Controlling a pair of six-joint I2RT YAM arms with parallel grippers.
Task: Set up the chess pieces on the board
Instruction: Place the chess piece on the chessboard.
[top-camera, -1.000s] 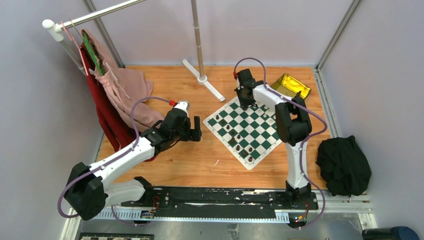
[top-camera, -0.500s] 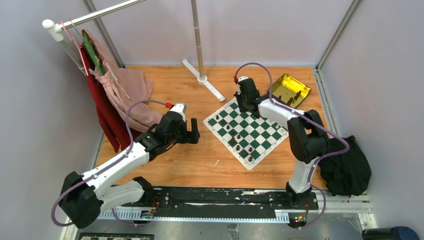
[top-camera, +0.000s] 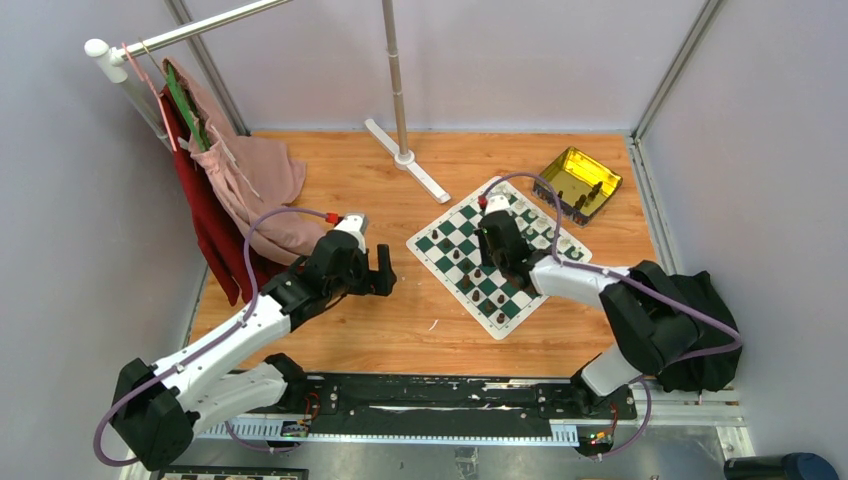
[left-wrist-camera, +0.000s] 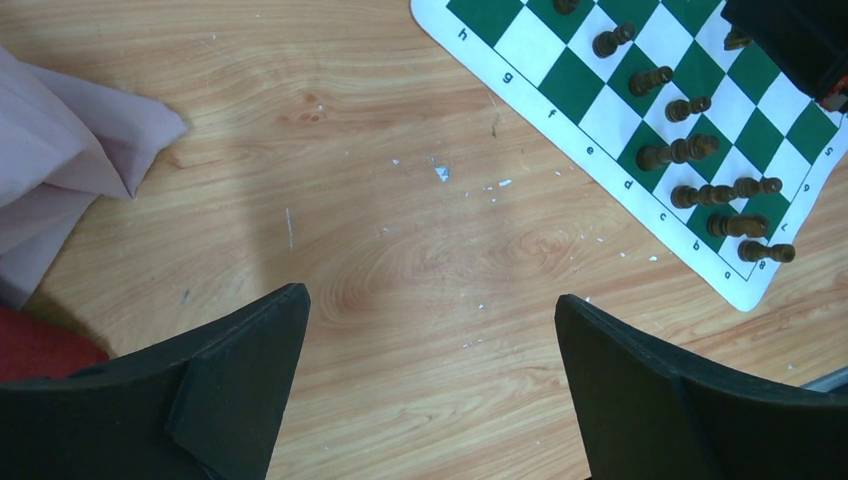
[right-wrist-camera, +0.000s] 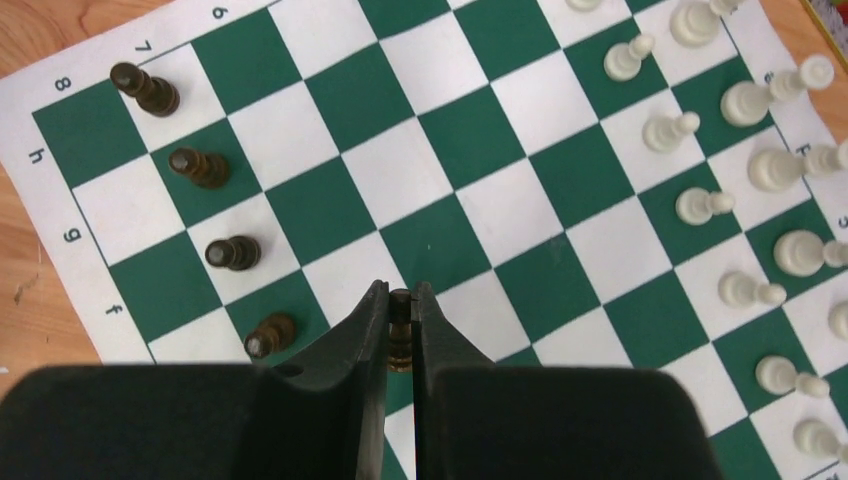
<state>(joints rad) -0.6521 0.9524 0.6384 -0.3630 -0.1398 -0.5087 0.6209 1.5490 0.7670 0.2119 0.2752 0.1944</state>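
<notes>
Right wrist view shows the right gripper (right-wrist-camera: 400, 300) pinching a dark brown piece (right-wrist-camera: 400, 340) over the board (right-wrist-camera: 470, 130). It's swung in from the far corner by the gold tin (top-camera: 580, 178), so placing looks next. The left gripper (left-wrist-camera: 428, 300) hangs spread over the wooden table (left-wrist-camera: 400, 240), grey walls all round.

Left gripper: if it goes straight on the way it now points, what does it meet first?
Most likely the table: the open left gripper points down at bare wood, with the board off to the side. Depth is unclear.
</notes>
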